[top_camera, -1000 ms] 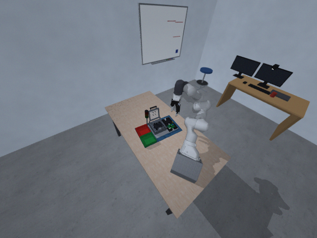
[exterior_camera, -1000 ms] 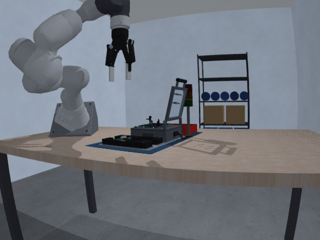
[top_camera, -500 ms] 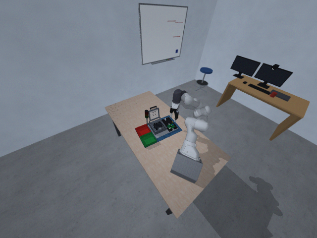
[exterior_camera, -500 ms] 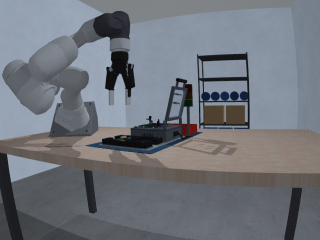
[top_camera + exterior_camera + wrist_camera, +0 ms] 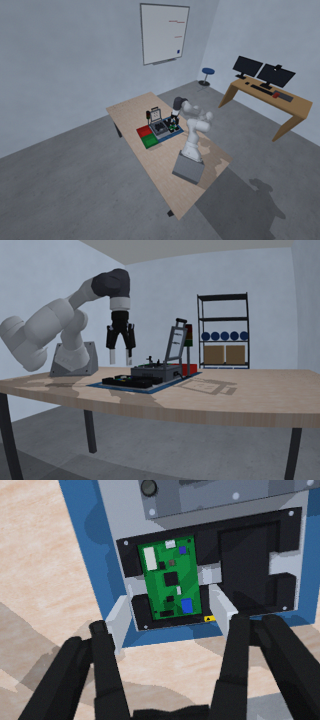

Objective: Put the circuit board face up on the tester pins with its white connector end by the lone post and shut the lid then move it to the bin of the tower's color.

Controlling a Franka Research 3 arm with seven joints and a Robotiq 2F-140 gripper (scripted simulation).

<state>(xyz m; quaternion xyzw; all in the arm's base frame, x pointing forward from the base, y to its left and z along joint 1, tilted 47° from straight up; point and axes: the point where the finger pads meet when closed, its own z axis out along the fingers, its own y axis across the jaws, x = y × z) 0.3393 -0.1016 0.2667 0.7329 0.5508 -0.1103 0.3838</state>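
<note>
The green circuit board [image 5: 171, 581] lies face up in the left pocket of the black tray [image 5: 210, 570], with its white connector toward the tester. The right pocket is empty. My gripper [image 5: 168, 601] is open and empty, hanging above the tray with one white fingertip on each side of the board's near end. In the exterior view the gripper [image 5: 120, 357] hovers well above the tray [image 5: 130, 381]. The grey tester [image 5: 155, 371] stands beside the tray with its lid [image 5: 175, 343] raised. The signal tower [image 5: 188, 335] stands behind the lid and shows no lit color that I can tell.
A red bin [image 5: 143, 130] and a green bin [image 5: 149, 141] stand next to the tester [image 5: 158, 127] on its far side from the tray. All rest on a blue mat [image 5: 144, 388]. The arm's base [image 5: 188, 170] stands on the table nearby.
</note>
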